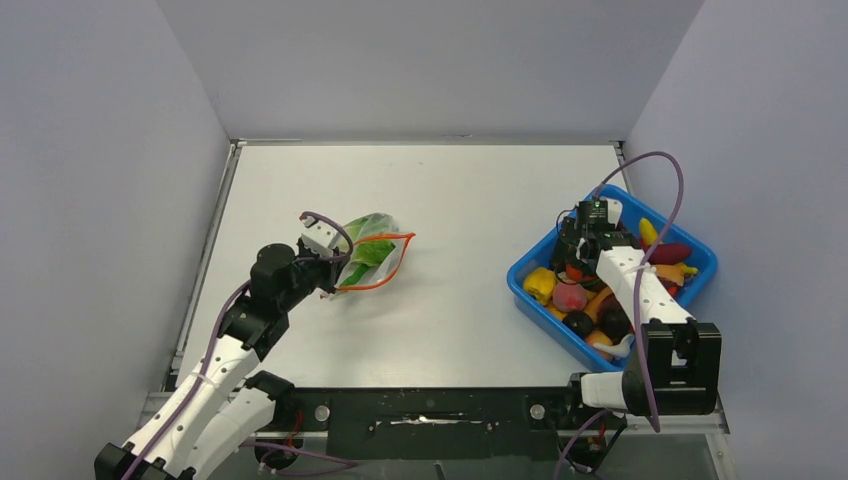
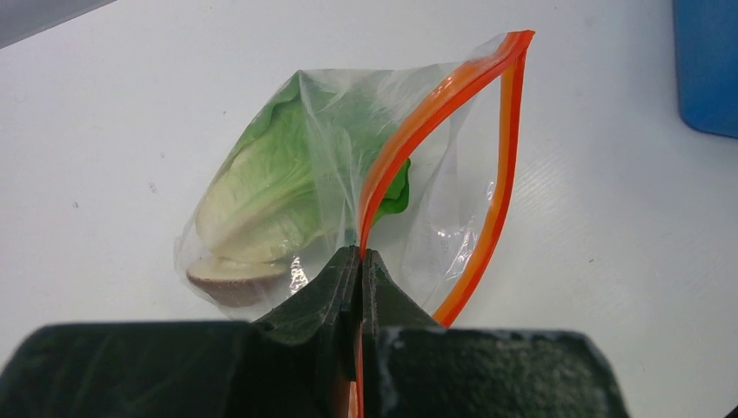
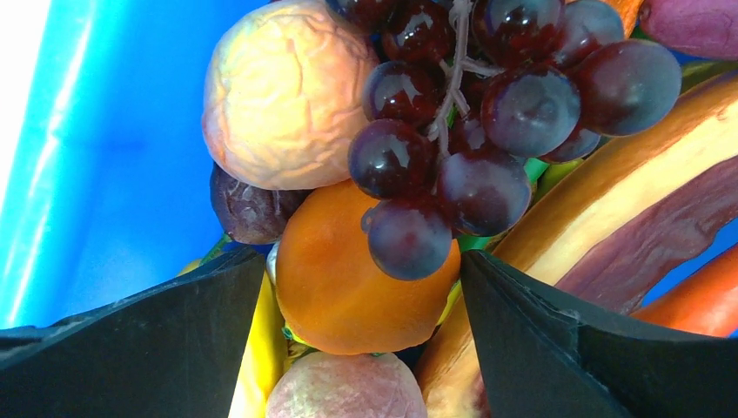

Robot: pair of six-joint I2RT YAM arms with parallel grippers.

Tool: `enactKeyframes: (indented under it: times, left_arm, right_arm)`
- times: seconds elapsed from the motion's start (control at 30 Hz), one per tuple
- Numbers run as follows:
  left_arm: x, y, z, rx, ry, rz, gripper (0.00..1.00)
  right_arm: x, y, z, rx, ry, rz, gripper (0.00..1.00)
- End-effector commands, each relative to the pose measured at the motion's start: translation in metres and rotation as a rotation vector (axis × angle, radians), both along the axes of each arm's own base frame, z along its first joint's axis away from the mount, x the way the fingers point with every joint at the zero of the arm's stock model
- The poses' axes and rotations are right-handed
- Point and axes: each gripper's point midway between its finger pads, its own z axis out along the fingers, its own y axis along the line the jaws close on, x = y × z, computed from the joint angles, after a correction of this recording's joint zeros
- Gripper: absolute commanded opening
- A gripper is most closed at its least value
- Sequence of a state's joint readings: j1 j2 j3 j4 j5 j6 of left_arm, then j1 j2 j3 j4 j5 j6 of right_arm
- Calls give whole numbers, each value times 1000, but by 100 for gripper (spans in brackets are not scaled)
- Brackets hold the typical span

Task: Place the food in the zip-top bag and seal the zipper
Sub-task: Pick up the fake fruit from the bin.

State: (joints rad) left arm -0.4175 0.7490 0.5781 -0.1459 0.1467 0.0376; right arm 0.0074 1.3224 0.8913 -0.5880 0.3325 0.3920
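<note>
Left claw (image 2: 359,257): clenched on the zipper (image 2: 418,122), holding the zip-top bag (image 1: 372,250) left of the tabletop's (image 1: 450,190) centre. The mouth gapes rightward, with lettuce (image 2: 270,183) inside.
Right claw (image 3: 361,270): released, jaws straddling an orange (image 3: 348,279) in the blue bin (image 1: 522,283) near the right edge.
Grapes (image 3: 470,131): just beyond the orange, touching it.
Nearer arm: the right, for the food.

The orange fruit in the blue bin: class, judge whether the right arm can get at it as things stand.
Probably yes: the right tool hangs open above the orange fruit, jaws either side; only the grapes overlap its top edge.
</note>
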Motion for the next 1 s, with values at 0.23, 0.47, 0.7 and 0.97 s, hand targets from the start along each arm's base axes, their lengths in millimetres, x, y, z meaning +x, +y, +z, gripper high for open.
enactKeyframes:
  times: [0.23,0.47,0.7,0.97]
  left_arm:
    - [5,-3,26,-35,-91,-5,0]
    - [4,-2,26,-35,-93,-3,0]
    - [4,-3,27,-40,-100,-9,0]
    - [5,-8,35,-80,-116,-17,0]
  right_arm:
    - [3,-8,12,-36,-66,-9,70]
    - [0,-9,29,-41,-96,-13,62]
    - [-1,-1,57,-9,-159,12,58]
    - [-8,7,83,21,-220,38,58]
